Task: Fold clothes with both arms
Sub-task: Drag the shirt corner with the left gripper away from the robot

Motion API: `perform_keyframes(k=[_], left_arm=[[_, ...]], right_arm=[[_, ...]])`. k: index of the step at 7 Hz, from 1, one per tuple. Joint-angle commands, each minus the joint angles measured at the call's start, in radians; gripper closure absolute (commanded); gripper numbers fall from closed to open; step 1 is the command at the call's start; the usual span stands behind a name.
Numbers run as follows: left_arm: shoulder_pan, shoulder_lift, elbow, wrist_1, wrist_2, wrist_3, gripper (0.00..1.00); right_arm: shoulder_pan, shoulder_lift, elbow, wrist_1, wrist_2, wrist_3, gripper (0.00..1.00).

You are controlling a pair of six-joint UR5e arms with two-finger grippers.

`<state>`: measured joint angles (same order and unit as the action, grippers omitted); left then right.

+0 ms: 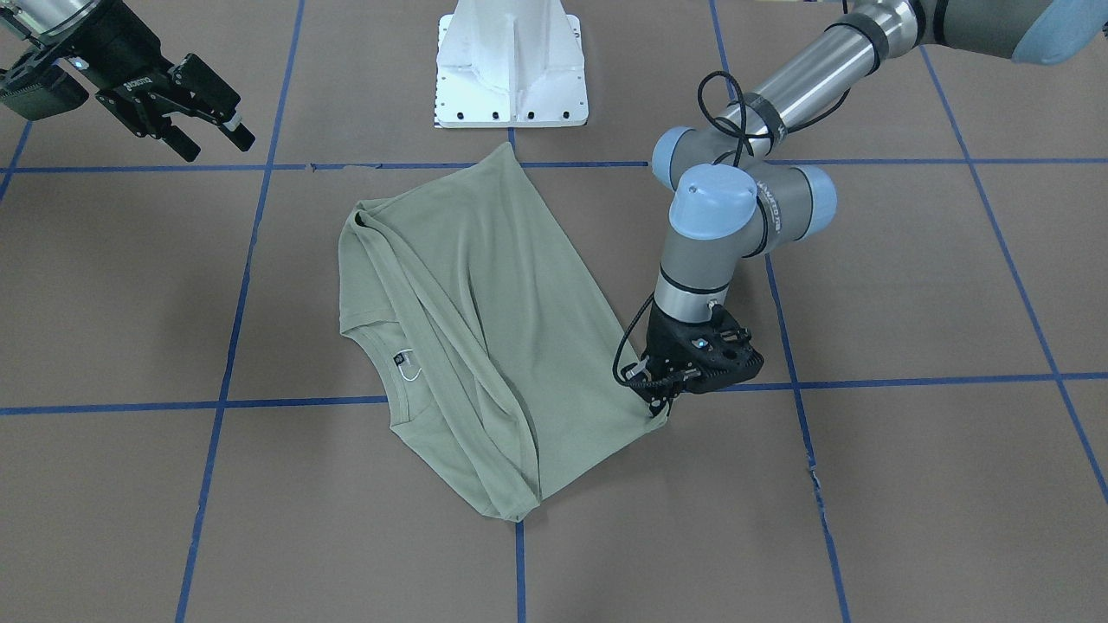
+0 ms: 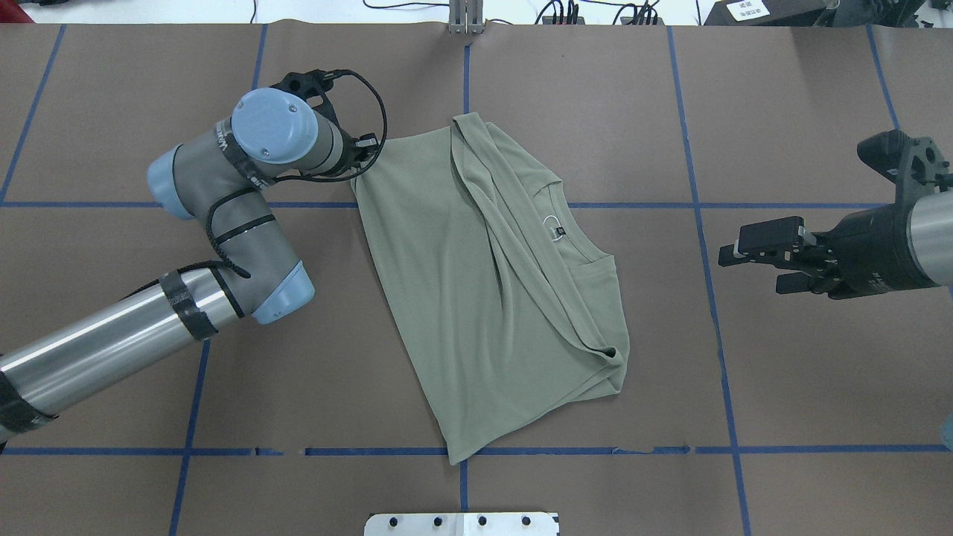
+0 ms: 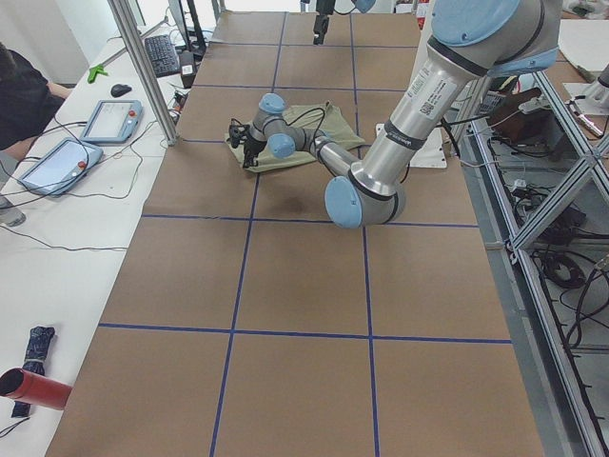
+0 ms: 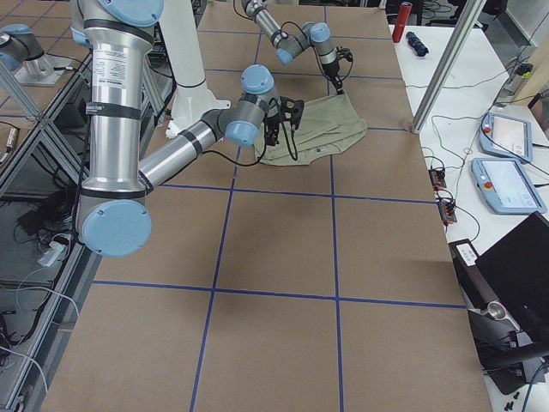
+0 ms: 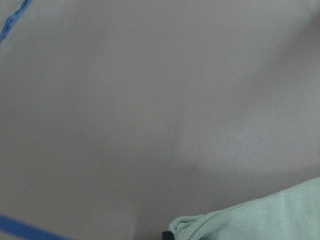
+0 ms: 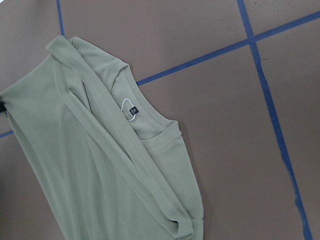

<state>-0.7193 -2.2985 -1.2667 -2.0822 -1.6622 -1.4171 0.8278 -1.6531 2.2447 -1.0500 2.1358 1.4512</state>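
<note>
The sage-green shirt (image 1: 485,329) (image 2: 461,298) lies partly folded on the brown table, one side laid diagonally across the body, its black neck label (image 2: 557,231) (image 6: 132,109) and white string loop facing up. My left gripper (image 1: 662,405) (image 2: 362,158) points down at the shirt's corner and looks shut on it; the left wrist view shows bunched green hem (image 5: 250,222) at its bottom edge. My right gripper (image 1: 218,145) (image 2: 748,272) hovers open, well off to the side of the shirt, with nothing between its fingers.
The white pedestal base (image 1: 511,65) stands at the robot's edge of the table, just past the shirt. Blue tape lines (image 2: 707,298) grid the brown surface. A side bench with tablets (image 3: 109,119), a metal post (image 3: 143,67) and a seated person (image 3: 24,95) borders the table.
</note>
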Motion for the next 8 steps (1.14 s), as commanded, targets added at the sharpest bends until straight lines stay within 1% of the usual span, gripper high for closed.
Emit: perform_keyframes(k=[1,2,3,4,5,6,8], left_arm=[[-0.032,-0.121,0.189,-0.111,0.053,0.049,1.00],[-0.031,-0.187,0.290,-0.195,0.096,0.052,1.00],[-0.031,-0.249,0.367,-0.211,0.146,0.075,1.00],[-0.029,-0.259,0.416,-0.270,0.179,0.078,1.00],[-0.029,-0.266,0.455,-0.333,0.180,0.078,0.93],[-0.029,-0.266,0.455,-0.343,0.180,0.140,0.01],[-0.032,-0.266,0.454,-0.346,0.171,0.158,0.00]], right_arm=[[0.001,-0.001,-0.005,0.001,-0.002,0.000,0.00],[0.001,-0.001,-0.008,0.001,-0.005,0.000,0.00],[0.001,-0.001,-0.007,-0.001,-0.005,0.000,0.00],[0.001,-0.001,-0.007,0.001,-0.005,-0.002,0.00],[0.001,-0.001,-0.007,0.001,-0.007,-0.002,0.00],[0.002,-0.001,-0.007,0.001,-0.007,-0.002,0.00],[-0.002,0.002,-0.007,-0.001,-0.020,-0.005,0.00]])
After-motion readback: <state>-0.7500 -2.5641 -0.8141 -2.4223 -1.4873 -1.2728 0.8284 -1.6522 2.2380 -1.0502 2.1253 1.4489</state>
